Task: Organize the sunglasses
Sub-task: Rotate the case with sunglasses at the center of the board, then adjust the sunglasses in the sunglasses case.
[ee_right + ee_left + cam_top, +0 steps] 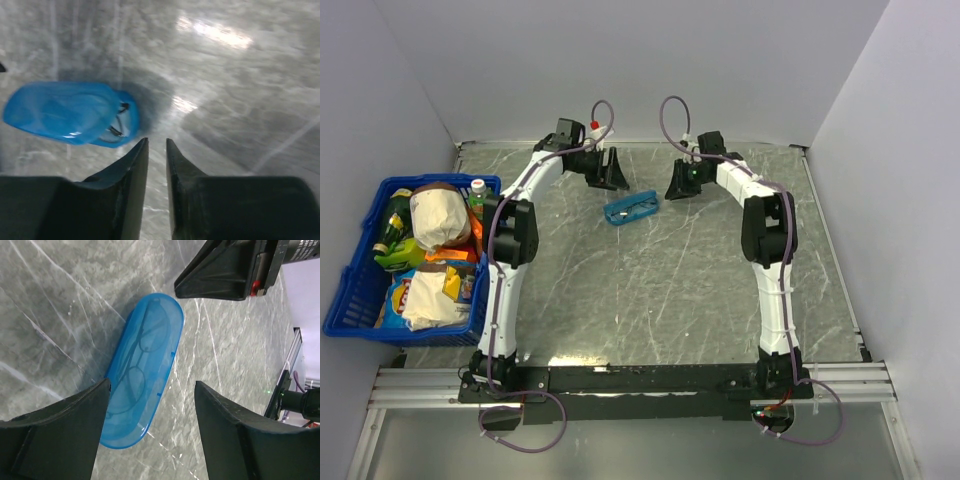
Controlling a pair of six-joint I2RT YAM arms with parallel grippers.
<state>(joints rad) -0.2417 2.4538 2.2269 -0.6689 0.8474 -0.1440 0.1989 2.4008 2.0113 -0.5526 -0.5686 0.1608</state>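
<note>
The sunglasses (137, 357) lie in the blue translucent case (629, 208) on the far-centre desk (650, 290), so the left tool (150, 427) stands wide and empty beside it, while the right tool (156, 165) is narrowed, holding nothing.

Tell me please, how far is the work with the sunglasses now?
Mostly done, it seems: the sunglasses lie inside the blue case, and its lid still stands partly open. Nothing is in hand: the left gripper is open above the case, and the right gripper is nearly shut on nothing beside it. The lid has not latched.
</note>
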